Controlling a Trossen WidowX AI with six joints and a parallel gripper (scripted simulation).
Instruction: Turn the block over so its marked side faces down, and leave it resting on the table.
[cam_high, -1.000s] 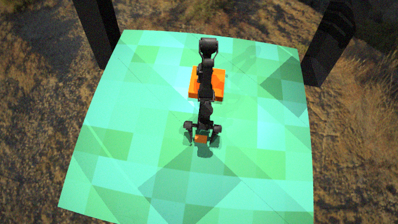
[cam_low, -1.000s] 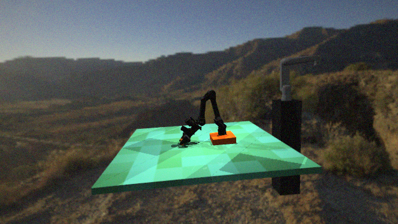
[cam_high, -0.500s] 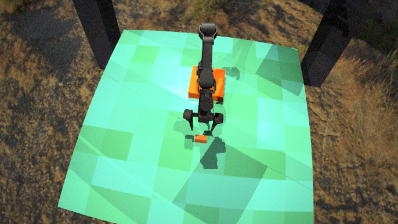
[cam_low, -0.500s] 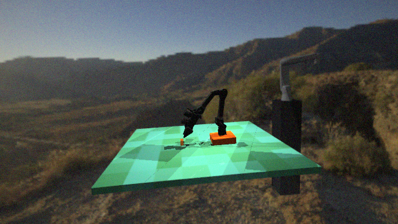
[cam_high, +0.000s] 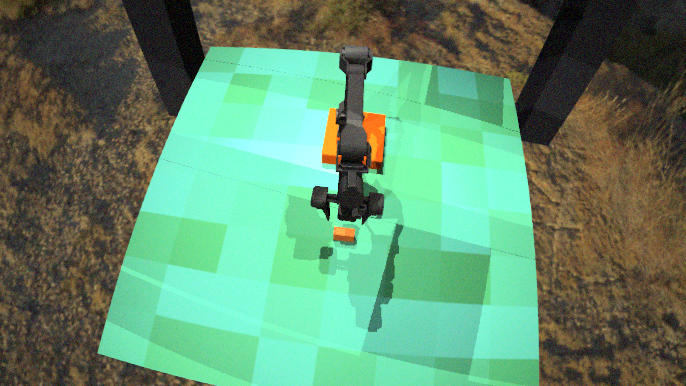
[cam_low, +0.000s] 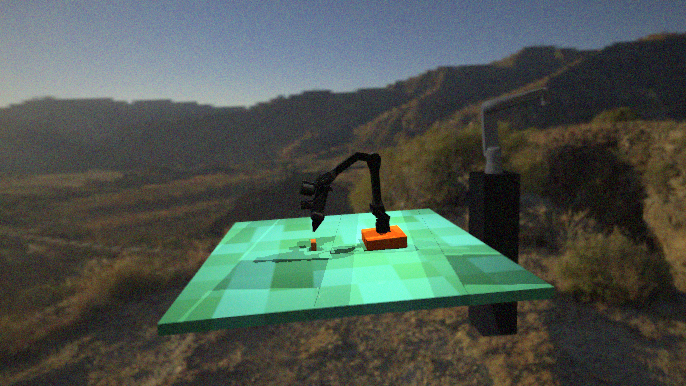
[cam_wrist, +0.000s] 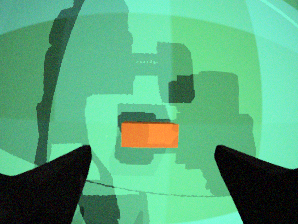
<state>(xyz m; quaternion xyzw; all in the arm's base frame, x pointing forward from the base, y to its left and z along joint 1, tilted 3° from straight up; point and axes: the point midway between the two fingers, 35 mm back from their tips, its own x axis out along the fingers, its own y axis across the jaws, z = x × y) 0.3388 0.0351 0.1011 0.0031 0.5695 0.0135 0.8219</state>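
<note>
The green patchwork table (cam_low: 380, 290) carries the black jointed arm (cam_low: 372, 185) on its orange base (cam_low: 384, 238). The side view shows the black gripper (cam_low: 316, 226) hanging well above the surface. From overhead, its jaws stand wide apart, gripping nothing. The small orange block (cam_wrist: 149, 135) stands on its long narrow side on the table below them; no marking is discernible.

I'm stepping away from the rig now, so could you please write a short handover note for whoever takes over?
Gripper: open, holding nothing, raised above the table and pointing down.
Orange block: standing on its long narrow side on the table just in front of the gripper, apart from the fingers.
Done: block is released and resting on the table.
Left: no mark shows on its upper face in the wrist view; confirm that the marked side is down.
</note>
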